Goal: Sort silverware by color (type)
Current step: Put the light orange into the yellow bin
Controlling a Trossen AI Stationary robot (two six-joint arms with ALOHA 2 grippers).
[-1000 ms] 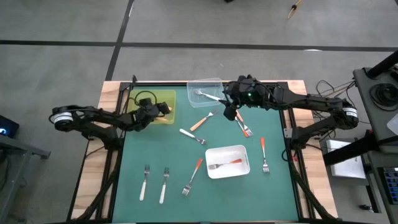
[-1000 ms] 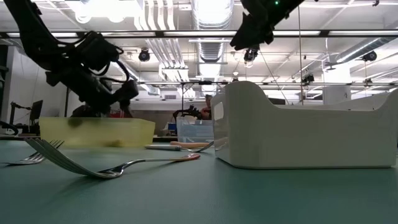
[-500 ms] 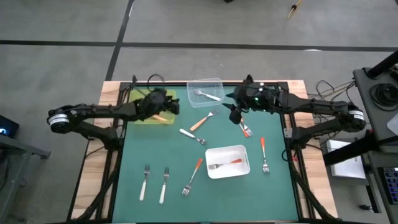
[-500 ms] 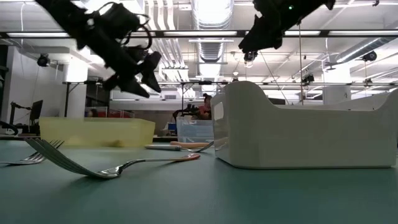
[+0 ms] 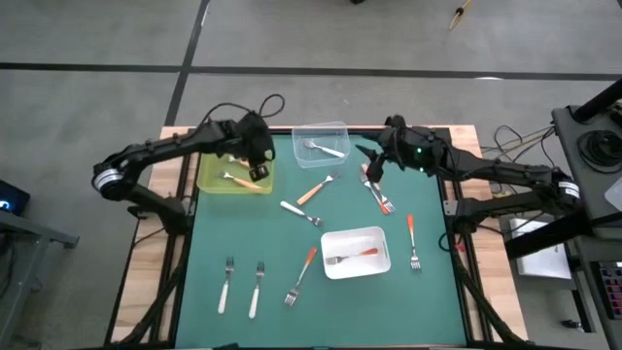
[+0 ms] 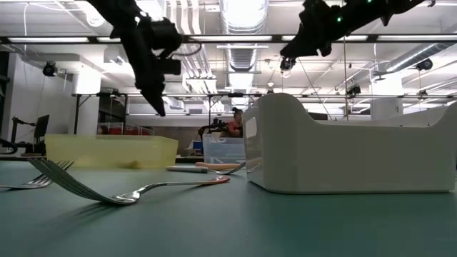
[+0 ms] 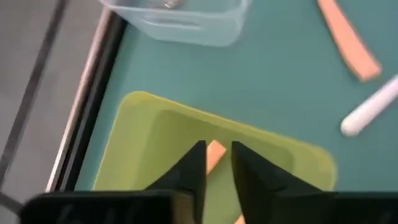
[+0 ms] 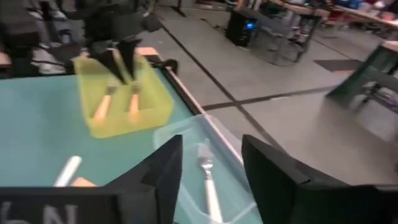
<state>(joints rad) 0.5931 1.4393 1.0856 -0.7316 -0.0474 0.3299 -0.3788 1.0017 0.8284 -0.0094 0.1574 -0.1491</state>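
Green mat underfoot: near edge holds two white-handled forks and a red-orange fork; the white tray carries another. Farther back, left gripper hangs over the yellow tray, fingers slightly parted, empty. Right gripper, partly open, hovers beside the clear tray.

Yellow-green tray, white tray, green table mat

forks scattered flat on mat; two tan-handled in yellow tray, one white in clear, one red-orange in white.
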